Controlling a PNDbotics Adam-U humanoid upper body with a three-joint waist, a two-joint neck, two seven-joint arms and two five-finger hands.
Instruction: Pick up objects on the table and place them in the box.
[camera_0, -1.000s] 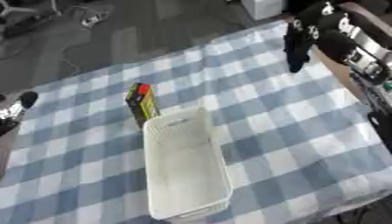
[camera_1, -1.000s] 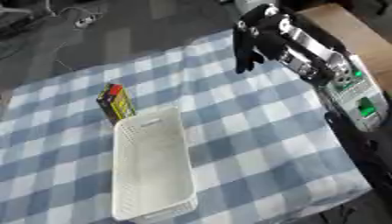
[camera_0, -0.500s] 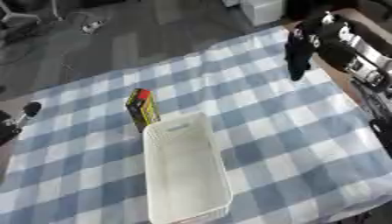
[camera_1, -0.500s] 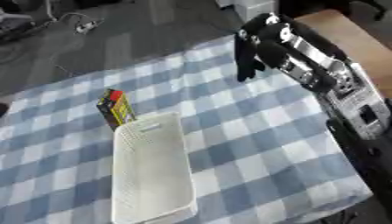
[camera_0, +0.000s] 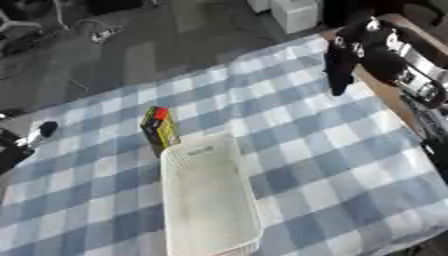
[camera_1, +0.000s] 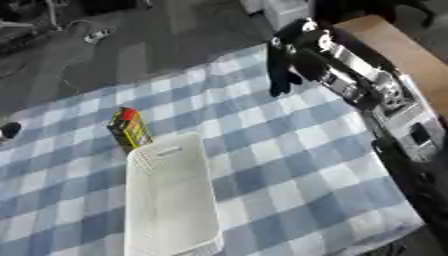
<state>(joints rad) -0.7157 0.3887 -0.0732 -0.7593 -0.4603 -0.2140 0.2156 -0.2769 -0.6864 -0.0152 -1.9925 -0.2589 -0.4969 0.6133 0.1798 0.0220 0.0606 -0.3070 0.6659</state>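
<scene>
A dark grey floor with loose cables (camera_0: 98, 34) and a pale box-like unit (camera_0: 294, 13) lies beyond the far edge of a table covered with a blue-and-white checked cloth (camera_0: 297, 145), which sits askew in both eye views. On the cloth, toward the near edge, stands a long white plastic basket (camera_0: 208, 200) with perforated walls, its open top facing up and nothing visible inside it. Just beside the basket's far end, touching or nearly touching its rim, stands a small yellow-and-dark carton (camera_0: 159, 129) with a red top, upright and leaning slightly; it is on the cloth, outside the basket. The robot's right arm comes in from the upper right, black with silver joints, and its right hand (camera_1: 280, 67) hangs over the far right part of the table with its dark fingers pointing down, held straight and close together, grasping nothing and well apart from both carton and basket. At the left edge of the left eye view, part of the left hand (camera_0: 24, 142) shows as a dark shape with silver joints, low beside the table edge; whether its fingers are spread or curled cannot be told. A brown wooden surface (camera_1: 405, 50) shows behind the right arm.
</scene>
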